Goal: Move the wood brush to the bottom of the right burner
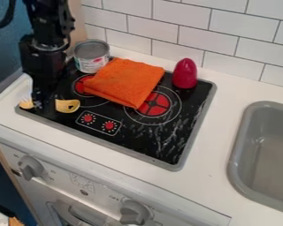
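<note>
The gripper [40, 98] hangs low over the stove's left front corner, at the upper left of the camera view. Just left of it, a small tan, wood-coloured piece [27, 104] with pale strands above it looks like part of the wood brush. To the gripper's right lies a yellowish piece with dark openings [67, 106]; whether it belongs to the brush I cannot tell, as the gripper hides the space between. The right burner [155, 108] is red with white rings, its upper left part covered by a folded orange cloth [125, 80].
A metal can [91, 56] stands at the stove's back left, against the cloth. An upright dark pink object [185, 73] stands at the back right corner. Two red printed knobs mark the stove's front. A grey sink [241, 145] is set in the counter at right; a tiled wall rises behind.
</note>
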